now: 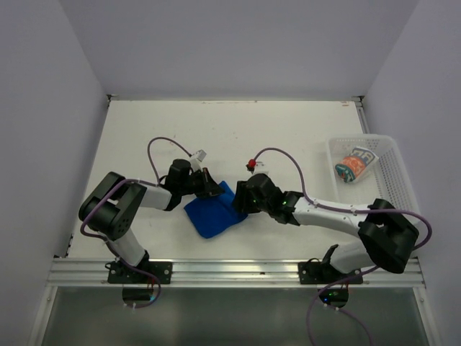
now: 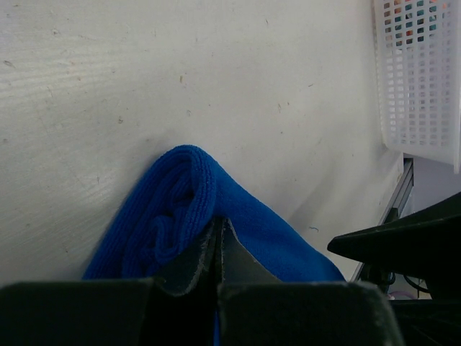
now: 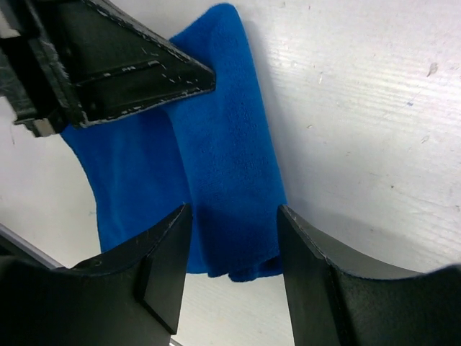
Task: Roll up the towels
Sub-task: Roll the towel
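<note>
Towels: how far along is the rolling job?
Done, it seems: the patterned towel lies bundled in the basket. In hand: the blue towel, partly rolled, pinched by the left fingers, right fingers open over it. Left: finishing that roll.

a scuffed white table [image 1: 288, 130] carries a bunched, partly folded blue towel [image 1: 212, 215] lying directly on its surface near the front edge, centre, while a white mesh basket [image 1: 395, 173] sits at its right side.

Overhead view, close wrist views, sharing blue towel [image 1: 212, 215]
</note>
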